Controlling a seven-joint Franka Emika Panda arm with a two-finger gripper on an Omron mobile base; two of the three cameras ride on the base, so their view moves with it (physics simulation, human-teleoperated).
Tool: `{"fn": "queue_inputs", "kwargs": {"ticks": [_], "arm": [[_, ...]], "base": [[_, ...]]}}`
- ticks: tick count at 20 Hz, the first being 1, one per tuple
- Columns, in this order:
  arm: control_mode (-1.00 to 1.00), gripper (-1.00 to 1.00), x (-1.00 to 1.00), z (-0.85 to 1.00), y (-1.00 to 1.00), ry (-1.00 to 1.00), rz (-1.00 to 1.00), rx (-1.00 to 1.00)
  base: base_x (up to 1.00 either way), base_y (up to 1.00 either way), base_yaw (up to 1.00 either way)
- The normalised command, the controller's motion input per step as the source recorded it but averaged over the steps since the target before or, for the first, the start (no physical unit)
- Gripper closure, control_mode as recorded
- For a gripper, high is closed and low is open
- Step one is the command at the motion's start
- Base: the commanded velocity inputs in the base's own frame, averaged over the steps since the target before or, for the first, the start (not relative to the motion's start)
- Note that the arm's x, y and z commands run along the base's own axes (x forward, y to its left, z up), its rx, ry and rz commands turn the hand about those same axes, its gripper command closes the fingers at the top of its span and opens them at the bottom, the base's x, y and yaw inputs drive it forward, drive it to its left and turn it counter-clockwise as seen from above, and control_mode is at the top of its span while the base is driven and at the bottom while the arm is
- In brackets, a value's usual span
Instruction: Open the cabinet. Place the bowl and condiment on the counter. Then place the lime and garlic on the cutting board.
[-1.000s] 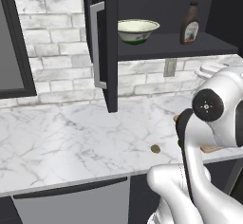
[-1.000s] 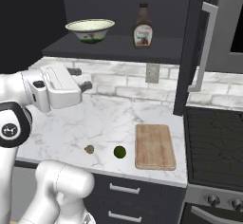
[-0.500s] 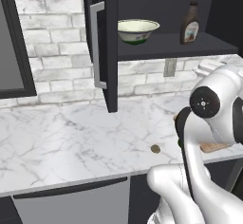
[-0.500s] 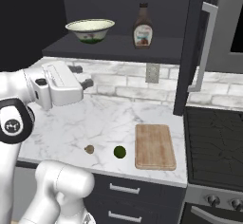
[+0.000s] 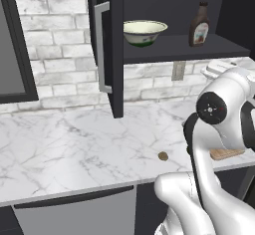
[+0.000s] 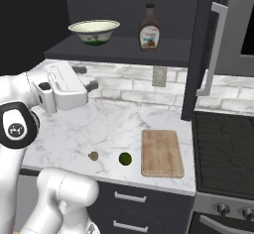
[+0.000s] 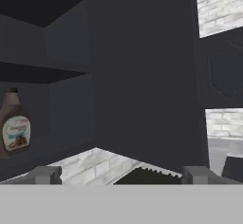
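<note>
From the left base view, the cabinet (image 5: 114, 45) stands open with the bowl (image 5: 144, 32) and the condiment (image 5: 199, 25) on its shelf. From the right, the lime (image 6: 125, 158) and garlic (image 6: 93, 155) lie on the counter (image 6: 99, 129) beside the cutting board (image 6: 161, 152) (not on it). In the hand view the gripper (image 7: 121, 174) is spread wide and empty, the bottle at left.

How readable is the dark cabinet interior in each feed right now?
Left base view: bowl and bottle stand out sharply against the black cabinet. Right base view: same, evenly lit, no glare. Hand view: interior nearly black, shelf edges faint, bottle label readable at the left edge.
</note>
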Motion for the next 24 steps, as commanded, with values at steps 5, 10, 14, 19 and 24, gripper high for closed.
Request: {"fn": "queue_inputs", "kwargs": {"ticks": [5, 10, 14, 19, 24], "arm": [[-1.0, -1.0, 0.25, 0.0, 0.0, 0.0, 0.0, 0.0], [-1.0, -1.0, 0.26, 0.03, 0.01, 0.0, 0.0, 0.0], [-1.0, -1.0, 0.19, 0.14, 0.0, 0.0, 0.0, 0.0], [-1.0, -1.0, 0.1, 0.19, 0.0, 0.0, 0.0, 0.0], [-1.0, -1.0, 0.15, 0.03, 0.03, 0.0, 0.0, 0.01]], "base": [[0.0, 0.0, 0.0], [0.0, 0.0, 0.0], [0.0, 0.0, 0.0], [0.0, 0.0, 0.0], [0.0, 0.0, 0.0]]}}
